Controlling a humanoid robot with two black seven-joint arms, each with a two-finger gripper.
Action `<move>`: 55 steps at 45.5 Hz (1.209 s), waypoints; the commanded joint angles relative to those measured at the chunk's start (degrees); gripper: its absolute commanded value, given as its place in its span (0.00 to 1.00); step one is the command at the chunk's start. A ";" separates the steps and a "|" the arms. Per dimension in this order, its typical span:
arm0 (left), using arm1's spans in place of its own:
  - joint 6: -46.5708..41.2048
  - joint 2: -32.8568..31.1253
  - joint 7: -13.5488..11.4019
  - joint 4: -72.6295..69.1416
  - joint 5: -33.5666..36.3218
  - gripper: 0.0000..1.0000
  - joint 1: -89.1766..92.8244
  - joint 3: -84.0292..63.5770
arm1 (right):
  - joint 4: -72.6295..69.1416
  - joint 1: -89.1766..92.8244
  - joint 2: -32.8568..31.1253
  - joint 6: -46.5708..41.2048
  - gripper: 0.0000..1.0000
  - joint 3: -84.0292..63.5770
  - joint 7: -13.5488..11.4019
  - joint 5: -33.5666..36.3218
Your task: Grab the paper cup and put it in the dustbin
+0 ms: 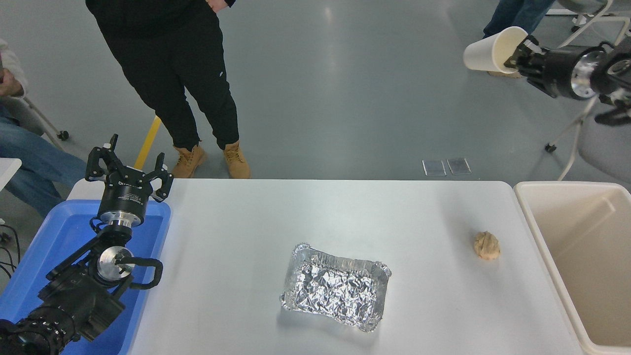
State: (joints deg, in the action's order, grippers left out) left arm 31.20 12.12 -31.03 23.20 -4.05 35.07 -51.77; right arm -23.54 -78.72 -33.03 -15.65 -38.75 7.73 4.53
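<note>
The white paper cup (490, 49) hangs high at the upper right, lying on its side with its mouth toward the arm. My right gripper (517, 52) is shut on the cup's rim, one finger inside the cream interior. The cream dustbin (542, 231) stands at the table's right end, below the cup and a little to its right, and its inside looks bare. My left gripper (129, 170) is parked at the lower left over the blue bin, fingers spread open and holding nothing.
A crinkled foil tray (335, 288) lies at the table's middle front. A crumpled tan paper ball (487, 245) sits near the dustbin. A blue bin (59, 236) stands at the left. A person in black (172, 74) stands at the far side; others sit or stand at the edges.
</note>
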 commanded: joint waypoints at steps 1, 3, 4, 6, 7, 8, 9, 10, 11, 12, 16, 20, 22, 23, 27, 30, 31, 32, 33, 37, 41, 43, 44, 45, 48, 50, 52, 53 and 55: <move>0.00 0.01 0.00 0.01 0.01 0.99 -0.01 0.01 | 11.58 11.48 0.77 0.10 0.00 0.08 -0.26 5.57; 0.00 0.01 0.00 0.01 0.01 0.99 -0.01 0.01 | 12.64 12.54 1.13 0.10 0.00 0.08 -0.52 5.92; 0.00 -0.08 0.00 0.01 0.01 0.99 -0.01 0.01 | 13.16 12.98 1.21 0.10 0.00 0.16 -0.78 6.01; 0.00 0.01 0.00 0.01 0.01 0.99 0.08 0.01 | 14.22 13.68 1.48 0.10 0.00 0.16 -1.40 6.45; 0.00 0.01 0.00 0.01 0.01 0.99 -0.01 0.01 | 14.66 14.12 1.65 0.10 0.00 0.16 -1.83 6.71; 0.00 0.01 0.00 0.01 0.01 0.99 -0.01 0.01 | 15.01 14.56 1.91 0.19 0.00 0.16 -2.27 7.07; 0.00 0.01 0.00 0.01 0.01 0.99 -0.01 0.01 | 15.45 15.26 2.27 0.19 0.00 0.16 -2.71 7.42; 0.00 0.01 0.00 0.01 0.01 0.99 -0.01 -0.08 | 15.80 15.88 2.62 0.27 0.00 0.16 -3.24 7.86; 0.00 0.01 0.00 0.01 0.01 0.99 -0.01 0.01 | 16.24 16.58 2.97 0.27 0.00 0.16 -3.68 8.29; 0.00 0.01 0.00 0.01 0.01 0.99 -0.01 0.01 | 16.68 17.19 3.41 0.36 0.00 0.16 -4.21 8.82; 0.00 0.01 0.00 0.01 0.01 0.99 -0.01 0.01 | 17.56 19.48 4.20 1.15 0.00 0.16 -5.97 11.28; 0.00 0.01 0.00 0.01 0.01 0.99 -0.01 0.01 | 17.65 21.33 4.73 2.03 0.00 0.16 -7.11 12.87; 0.00 0.01 0.00 0.01 0.01 0.99 -0.01 0.01 | 17.56 22.12 4.99 2.82 0.00 0.16 -7.38 12.87; 0.00 0.01 0.00 0.01 0.01 0.99 0.08 -0.08 | 17.65 22.56 5.17 3.43 0.00 0.16 -7.55 12.87; 0.00 0.01 0.00 0.01 0.01 0.99 -0.01 -0.08 | 17.65 23.97 5.96 5.54 0.00 0.25 -7.81 12.96; 0.00 0.01 0.00 0.01 0.01 0.99 -0.01 0.01 | 17.65 25.19 6.31 6.69 0.00 0.51 -8.17 13.31; 0.00 0.01 0.00 0.01 0.01 0.99 0.08 -0.08 | 17.65 25.72 6.49 7.04 0.00 0.69 -8.17 13.48; 0.00 0.01 0.00 0.01 0.01 0.99 -0.01 -0.08 | 17.65 26.25 6.66 7.39 0.00 0.95 -8.25 13.66; 0.00 0.01 0.00 0.01 0.01 0.99 -0.01 -0.08 | 17.65 26.69 6.84 7.74 0.00 1.22 -8.34 13.92; 0.00 0.01 0.00 0.01 0.01 0.99 -0.01 0.01 | 17.74 28.01 6.93 8.80 0.00 2.71 -8.96 14.01; 0.00 0.01 0.00 0.01 0.01 0.99 -0.01 -0.08 | 17.74 29.41 6.93 9.50 0.00 4.55 -9.66 14.01; 0.00 0.01 0.00 0.01 0.01 0.99 0.08 -0.08 | 17.74 30.20 6.93 9.68 0.00 5.26 -9.66 14.01; 0.00 0.01 0.00 0.01 0.01 0.99 0.08 -0.08 | 17.74 30.56 6.93 9.68 0.00 5.61 -9.66 14.01; 0.00 0.01 0.00 0.01 0.01 0.99 -0.01 -0.08 | 17.74 30.82 6.93 9.77 0.00 5.96 -9.66 14.01; 0.00 0.01 0.00 0.01 0.01 0.99 -0.01 0.01 | 18.00 31.87 7.01 10.29 0.00 6.75 -9.66 14.01; 0.00 0.01 0.00 0.01 0.01 0.99 0.08 0.01 | 18.44 32.75 7.19 10.47 0.00 6.93 -9.66 14.01; 0.00 0.01 0.00 0.01 0.01 0.99 -0.01 0.01 | 18.79 33.46 7.45 10.56 0.00 6.93 -9.66 14.10; 0.00 0.01 0.00 0.01 0.01 0.99 0.08 -0.08 | 18.88 33.81 7.54 10.56 0.00 6.93 -9.66 14.10; 0.00 0.01 0.00 0.01 0.01 0.99 -0.01 -0.08 | 18.97 34.42 7.72 10.64 0.00 7.19 -9.66 14.10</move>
State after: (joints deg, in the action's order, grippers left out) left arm 31.20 12.13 -31.03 23.20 -4.05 35.12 -51.83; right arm -5.55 -48.28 -26.11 -6.29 -33.48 -1.55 18.35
